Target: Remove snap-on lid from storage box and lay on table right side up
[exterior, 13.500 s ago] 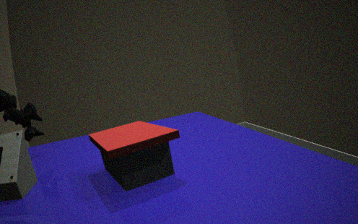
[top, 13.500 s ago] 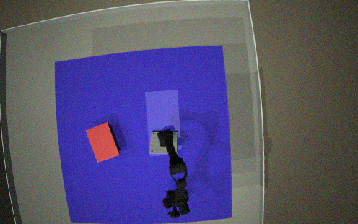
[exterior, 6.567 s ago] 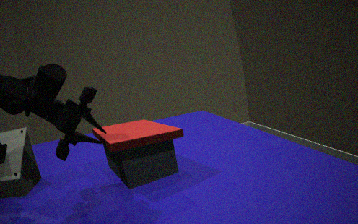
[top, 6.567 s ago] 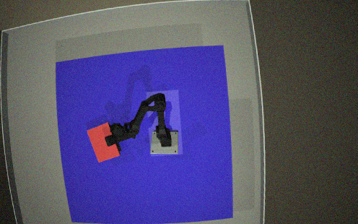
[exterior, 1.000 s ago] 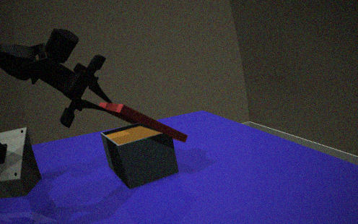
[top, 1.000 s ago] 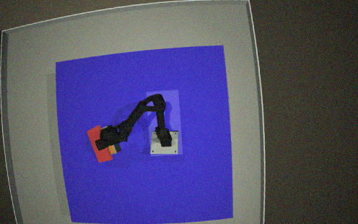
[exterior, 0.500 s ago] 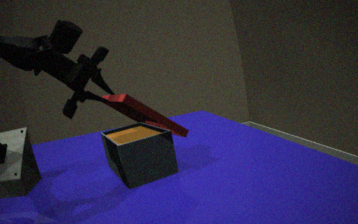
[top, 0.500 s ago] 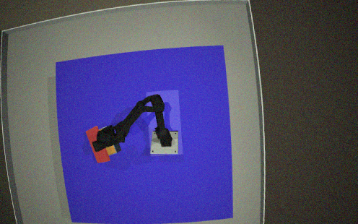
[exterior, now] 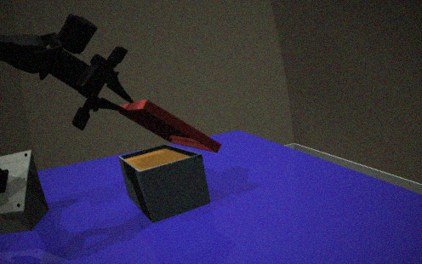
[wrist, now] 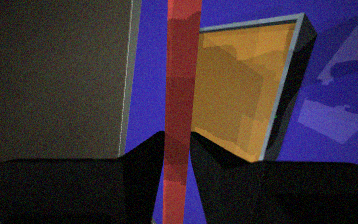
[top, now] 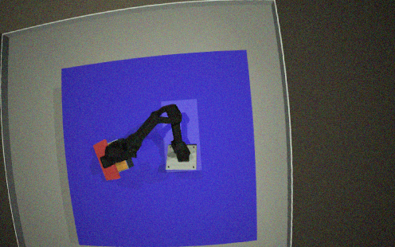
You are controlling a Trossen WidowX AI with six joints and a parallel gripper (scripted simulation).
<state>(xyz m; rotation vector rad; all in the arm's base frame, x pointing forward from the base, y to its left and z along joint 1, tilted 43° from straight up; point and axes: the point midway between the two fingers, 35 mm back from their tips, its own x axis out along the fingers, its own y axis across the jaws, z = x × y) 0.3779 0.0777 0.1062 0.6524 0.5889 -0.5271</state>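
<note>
The red lid (top: 112,174) (exterior: 183,123) (wrist: 180,95) is off the box and in the air, steeply tilted. In the exterior view its held edge is high at the left, and its far end slopes down to the right past the box; a gap shows between lid and rim. Its underside lip faces down toward the box. My gripper (exterior: 127,105) (wrist: 177,137) is shut on the lid's near edge, one finger on each face. The dark grey box (top: 130,162) (exterior: 179,192) (wrist: 295,75) stands upright on the table, open at the top, with orange showing inside. In the top view the arm hides part of both.
The robot's pale base plate (top: 180,165) (exterior: 21,170) stands beside the box, on the other side from the lid's far end. The blue mat (top: 159,211) (exterior: 298,221) lies under everything. A grey surface (top: 268,119) with a raised light edge surrounds the mat.
</note>
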